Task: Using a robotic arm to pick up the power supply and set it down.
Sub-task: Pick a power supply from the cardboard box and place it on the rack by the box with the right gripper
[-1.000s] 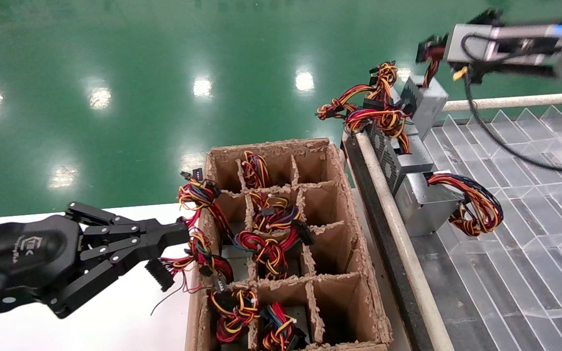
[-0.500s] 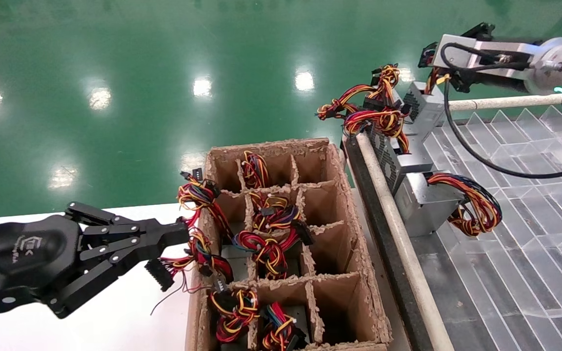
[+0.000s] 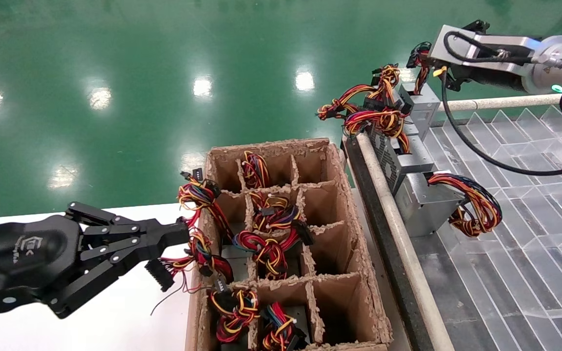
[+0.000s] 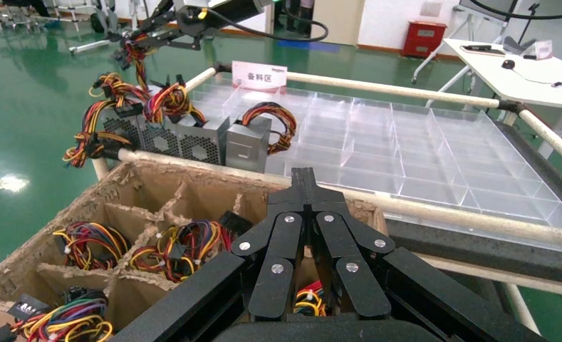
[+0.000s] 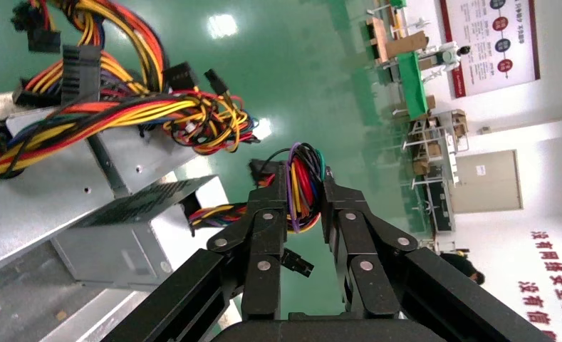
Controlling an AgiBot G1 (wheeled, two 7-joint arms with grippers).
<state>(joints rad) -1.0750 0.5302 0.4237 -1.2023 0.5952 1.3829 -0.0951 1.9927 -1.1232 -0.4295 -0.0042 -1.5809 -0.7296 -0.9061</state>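
My right gripper [image 3: 420,51], with its silver wrist block, hangs at the far right over the end of a row of metal boxes. It is shut on the power supply's wire knot [image 5: 303,187], red, yellow and purple strands pinched between the fingers. The power supply [image 3: 425,105], a small silver-grey box, sits just under the gripper against the row's far end; in the right wrist view the power supply [image 5: 132,231] shows left of the jaws. My all-black left gripper [image 3: 183,234] is shut and empty, parked at the cardboard crate's left wall.
A divided cardboard crate [image 3: 271,145] holds several wired units. A padded rail [image 3: 393,214] edges a clear plastic grid tray [image 3: 505,204]. On the tray stand a grille-sided box [image 3: 398,161] and a box with a long wire loop [image 3: 427,200].
My right gripper has come down and slightly left, and the power supply hanging tilted from its wires now stands straighter against the row. The left arm has not moved.
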